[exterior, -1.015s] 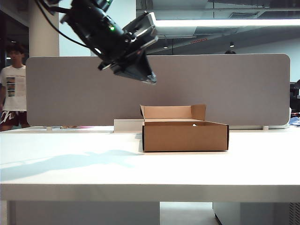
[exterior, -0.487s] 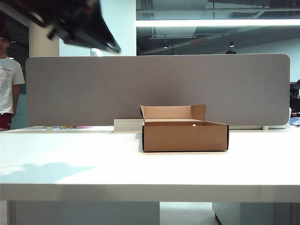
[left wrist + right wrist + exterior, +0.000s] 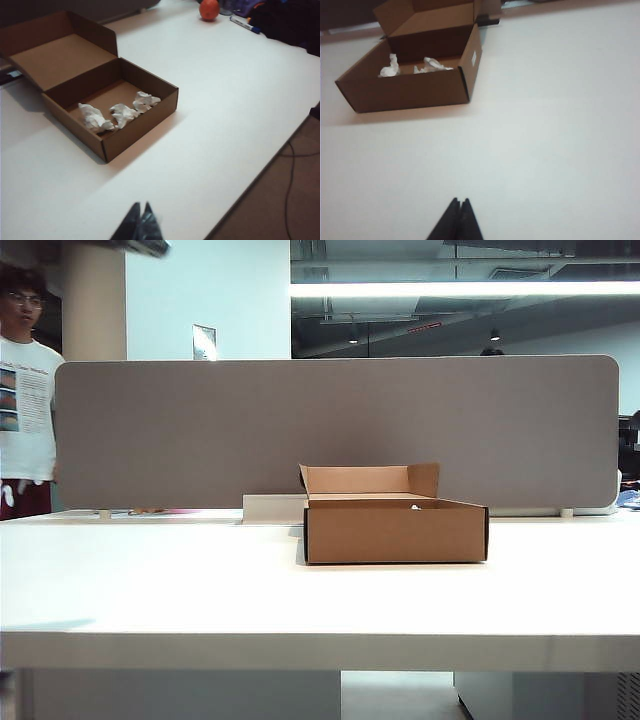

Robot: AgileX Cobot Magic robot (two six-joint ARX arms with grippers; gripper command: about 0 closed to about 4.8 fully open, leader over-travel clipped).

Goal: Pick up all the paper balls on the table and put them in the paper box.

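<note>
You'll find all 3 balls (image 3: 119,114) already lying in the box (image 3: 145,125), left of centre in the left wrist frame; none shows on the bench (image 3: 225,100). They look light, soft and crushable, so pinch any across its lumpy middle, gently. The left gripper (image 3: 140,223) sits bottom centre, pressed together and empty. The right gripper (image 3: 457,218) is likewise closed on nothing, well clear of the box.
</note>
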